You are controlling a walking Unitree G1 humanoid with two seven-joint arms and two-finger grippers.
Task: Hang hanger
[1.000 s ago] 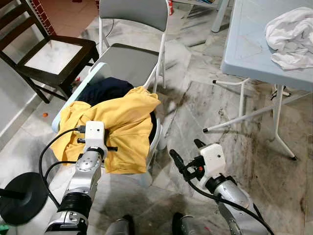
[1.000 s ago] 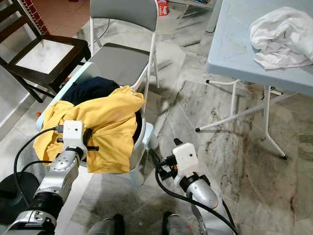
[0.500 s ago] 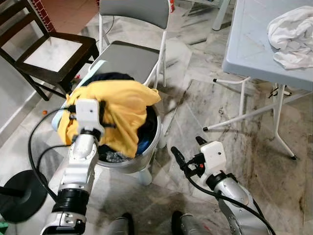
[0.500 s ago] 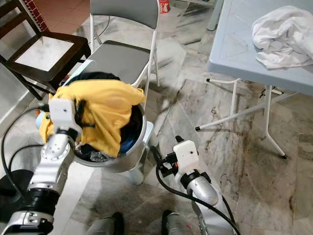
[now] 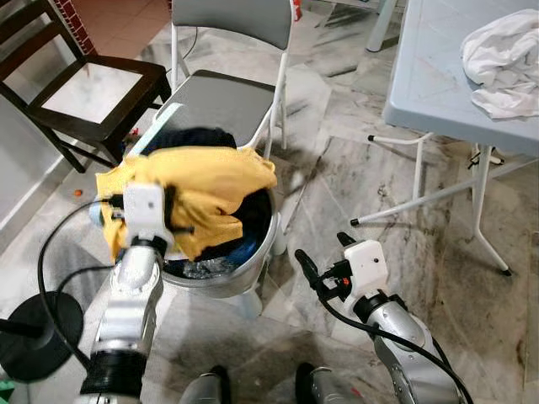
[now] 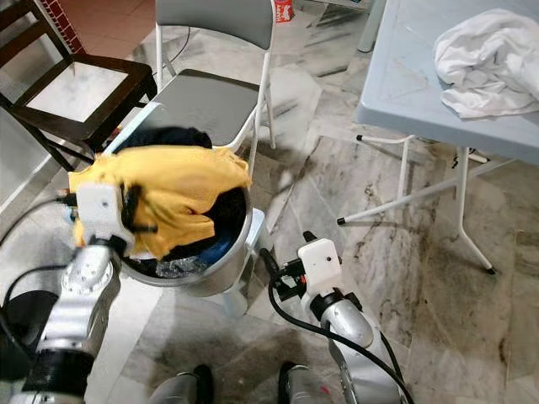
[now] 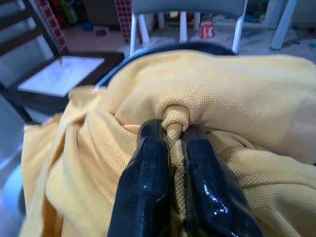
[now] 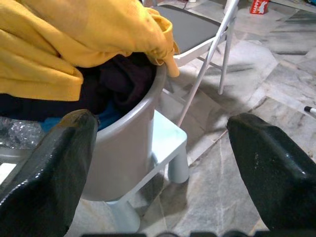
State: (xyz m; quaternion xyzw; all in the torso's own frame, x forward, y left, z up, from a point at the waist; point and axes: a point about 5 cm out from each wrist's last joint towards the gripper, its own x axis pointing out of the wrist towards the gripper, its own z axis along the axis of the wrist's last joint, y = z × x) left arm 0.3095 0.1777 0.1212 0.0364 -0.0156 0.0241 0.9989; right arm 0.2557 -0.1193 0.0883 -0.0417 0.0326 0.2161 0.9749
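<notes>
No hanger can be made out anywhere in the scene; if one is among the clothes, it is hidden by fabric. A yellow garment (image 5: 198, 181) is held lifted above a grey plastic tub (image 5: 244, 265), with a bunched fold of its cloth pinched tightly between the two black fingers (image 7: 148, 187) of the left gripper (image 7: 170, 148). Much of the tub's contents is covered by the hanging yellow cloth; what can be seen inside is a dark navy garment (image 8: 118, 79), a patch of blue fabric and some crumpled clear plastic. The tub is set on a small pale stool (image 8: 168, 143), whose legs are partly cut off from view. Behind the tub a grey folding chair (image 5: 223, 97) is seen, and a dark wooden chair (image 5: 88, 88) is placed to the robot's left, its back cropped by the frame edge. The right gripper (image 5: 324, 265) is held low over the marble floor (image 5: 396, 252), beside the tub, fingers spread wide and grasping nothing. On the light blue counter (image 5: 429, 76) to the right, a crumpled white cloth (image 5: 501, 59) is partly cut off.
</notes>
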